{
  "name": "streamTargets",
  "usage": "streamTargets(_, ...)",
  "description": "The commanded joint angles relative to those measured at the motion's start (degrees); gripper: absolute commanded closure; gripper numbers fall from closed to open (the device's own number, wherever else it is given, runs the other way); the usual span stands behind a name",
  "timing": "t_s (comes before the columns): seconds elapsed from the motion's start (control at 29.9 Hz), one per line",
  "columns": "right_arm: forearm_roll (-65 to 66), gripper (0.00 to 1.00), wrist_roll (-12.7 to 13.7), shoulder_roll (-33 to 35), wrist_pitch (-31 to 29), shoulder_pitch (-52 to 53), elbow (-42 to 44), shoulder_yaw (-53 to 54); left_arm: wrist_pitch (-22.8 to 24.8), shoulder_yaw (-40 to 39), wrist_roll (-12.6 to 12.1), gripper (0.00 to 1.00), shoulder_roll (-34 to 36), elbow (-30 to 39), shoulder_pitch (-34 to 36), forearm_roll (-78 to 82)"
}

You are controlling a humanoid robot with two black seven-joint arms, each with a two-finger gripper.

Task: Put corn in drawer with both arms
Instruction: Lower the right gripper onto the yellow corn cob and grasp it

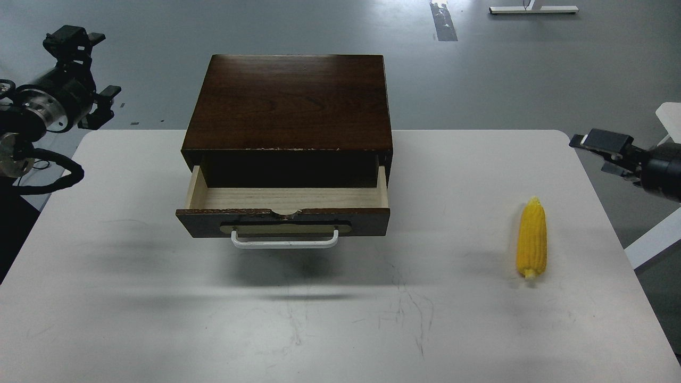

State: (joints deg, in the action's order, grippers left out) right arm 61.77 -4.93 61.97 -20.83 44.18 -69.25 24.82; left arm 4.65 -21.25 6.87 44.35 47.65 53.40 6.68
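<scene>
Yellow husked corn cob point(531, 238) lying on the white table point(133, 298) at about 3 o'clock, long axis running 12 to 6, pointed tip toward 12. Dark brown wooden drawer point(287, 210) at centre stands pulled open, pale interior exposed. Left gripper point(85, 80) at 10 o'clock, fingers spread, empty. Right gripper point(598, 143) at 2 o'clock; fingers open, empty.

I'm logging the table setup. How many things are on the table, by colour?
Yellow: 1, the corn
Dark brown: 1, the cabinet with its drawer pulled open
Total: 2, both on the white table
</scene>
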Motion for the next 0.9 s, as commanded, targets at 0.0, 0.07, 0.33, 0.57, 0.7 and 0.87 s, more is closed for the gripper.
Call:
streamTargets(0.0,6.79,0.00,0.36,1.92,0.00,0.47,-0.88,-5.04,0.01,-0.02,0.43,0.02,0.30,-0.10,-1.37,0.00)
streamTargets(0.07,7.22,0.00,0.71,1.93,0.00,0.73,-0.80,-7.33,0.01,0.07,0.69,0.02,0.30,-0.10,-1.81,0.09)
streamTargets(0.33,7.75,0.01,2.55,-2.01,0.44,-0.23,-0.36,-9.00,0.09,-0.02,0.96,0.02,1.18,0.60,-2.51,0.18)
streamTargets(0.57,7.58,0.03,3.00,-7.47,2.99,-0.32,0.96,-11.81,0.27,0.07,2.98,0.02,2.50,0.78,-2.51,0.35)
streamTargets(0.7,7.67,0.04,3.00,-10.81,4.31,-0.32,3.59,-14.36,0.27,0.07,2.98,0.02,2.50,0.78,-2.51,0.35)
streamTargets(0.87,7.58,0.06,3.00,-13.72,4.40,-0.32,6.41,-15.16,0.27,0.07,3.06,0.02,2.23,0.78,-2.51,0.35)
